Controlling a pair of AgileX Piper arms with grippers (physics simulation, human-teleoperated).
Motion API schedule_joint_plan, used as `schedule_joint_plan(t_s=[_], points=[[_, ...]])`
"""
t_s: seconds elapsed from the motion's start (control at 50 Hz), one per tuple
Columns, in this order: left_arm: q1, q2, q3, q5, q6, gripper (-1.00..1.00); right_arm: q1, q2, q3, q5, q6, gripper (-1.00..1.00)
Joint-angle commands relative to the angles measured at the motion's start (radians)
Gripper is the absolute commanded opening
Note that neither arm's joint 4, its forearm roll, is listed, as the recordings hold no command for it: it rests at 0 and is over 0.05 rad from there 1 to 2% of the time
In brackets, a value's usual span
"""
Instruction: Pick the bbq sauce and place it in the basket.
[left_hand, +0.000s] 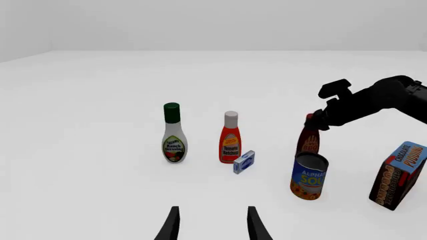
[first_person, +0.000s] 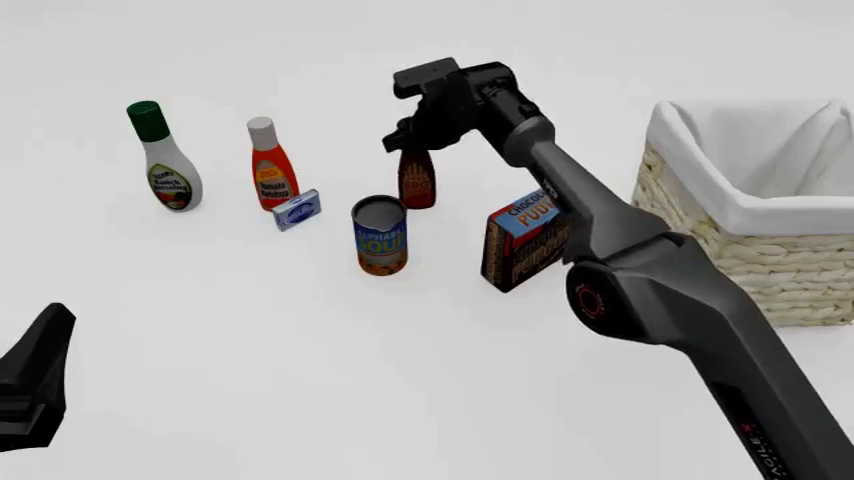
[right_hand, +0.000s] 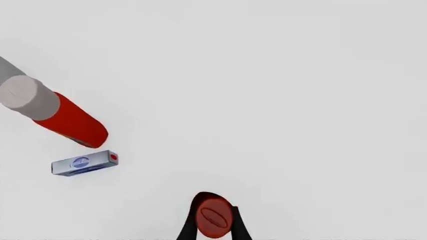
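Note:
The bbq sauce (first_person: 416, 183) is a dark reddish-brown bottle with a red cap, standing upright behind the soup can, left of the basket (first_person: 747, 250). My right gripper (first_person: 411, 140) reaches down onto its top. In the right wrist view the red cap (right_hand: 213, 218) sits tight between the two dark fingers, so the gripper (right_hand: 213, 229) is shut on it. From the left wrist view the bottle (left_hand: 308, 142) shows with the right gripper (left_hand: 319, 120) at its neck and its base hidden by the can. My left gripper (left_hand: 212, 225) hangs open and holds nothing, low at the near left (first_person: 34, 400).
A white ranch bottle (first_person: 167, 165) with a green cap and an orange-red ketchup bottle (first_person: 271, 170) stand at the far left, a small blue box (first_person: 298, 209) beside them. A soup can (first_person: 380, 235) and a chocolate pudding box (first_person: 527, 240) stand just in front of the bbq sauce.

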Motion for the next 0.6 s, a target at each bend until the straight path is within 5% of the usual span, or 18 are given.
schedule_joint_plan(t_s=[0.02,0.6], points=[[0.000,0.000,0.000,0.000,0.000,1.00,-0.010,-0.038,-0.003,0.008,-0.004,-1.00],[0.000,0.000,0.000,0.000,0.000,1.00,-0.019,-0.163,-0.003,0.046,-0.035,-1.00]])
